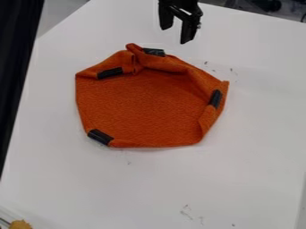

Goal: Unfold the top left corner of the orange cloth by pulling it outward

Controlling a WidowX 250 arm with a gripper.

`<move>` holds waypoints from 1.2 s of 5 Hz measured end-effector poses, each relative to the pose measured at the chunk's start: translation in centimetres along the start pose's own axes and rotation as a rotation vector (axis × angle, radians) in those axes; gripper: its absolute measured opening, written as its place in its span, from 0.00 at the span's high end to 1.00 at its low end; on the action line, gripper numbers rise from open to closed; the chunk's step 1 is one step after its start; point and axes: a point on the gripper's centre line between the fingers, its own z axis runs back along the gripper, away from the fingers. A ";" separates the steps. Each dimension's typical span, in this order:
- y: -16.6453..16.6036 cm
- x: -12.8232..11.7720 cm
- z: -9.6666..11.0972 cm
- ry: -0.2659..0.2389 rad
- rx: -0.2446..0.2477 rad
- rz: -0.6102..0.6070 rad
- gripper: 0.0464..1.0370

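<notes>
A white tabletop (155, 183) spreads across most of the view, and on it, above the middle, lies an orange cloth (143, 107), roughly many-sided, its top and right edges folded inward and bunched into a small raised fold at the top. A dark upright band (18, 53) runs down the left edge, cut off by it. The black gripper (174, 36) comes in at the top edge, right of centre, and hangs tips down just beyond the cloth's far side, apart from it; its two fingers stand clearly parted, with nothing between them, and the arm above is cut off. Four black patches sit along the cloth's border: upper left, top, right and lower left (100, 137); the folds hide part of the cloth beneath. In the bottom left corner, a tan lump (20, 224) is cut off, too little of it showing to identify. Smallest are dark specks (186, 212) scattered on the tabletop.
</notes>
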 end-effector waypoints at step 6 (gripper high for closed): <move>1.8 -10.3 0.4 0.047 0.074 0.327 0.04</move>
